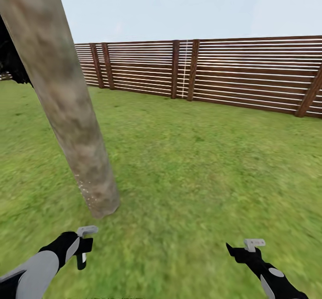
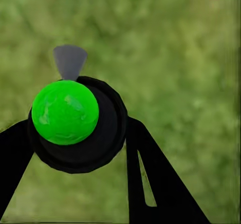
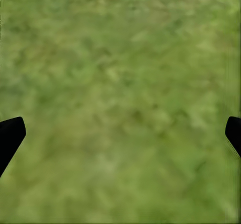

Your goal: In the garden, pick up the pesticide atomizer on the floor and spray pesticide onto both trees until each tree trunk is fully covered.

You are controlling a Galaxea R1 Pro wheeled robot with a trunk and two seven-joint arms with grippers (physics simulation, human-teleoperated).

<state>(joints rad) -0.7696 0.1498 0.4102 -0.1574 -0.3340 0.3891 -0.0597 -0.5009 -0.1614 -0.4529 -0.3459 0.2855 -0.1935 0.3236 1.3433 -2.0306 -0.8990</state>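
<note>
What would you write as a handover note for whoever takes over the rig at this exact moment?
Left claw: shut on the pesticide atomizer, fingers on either side of its black body, green spot facing the wrist camera.
Right claw: open, holding nothing, over grass.
Tree trunk: leaning, just ahead of the left arm on the lawn; tiny white specks low on its left edge.
Done: atomizer picked up.
Left: cover this trunk fully, then do the second tree.

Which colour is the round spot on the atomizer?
Bright green spot, clearest in the left wrist view.
</note>
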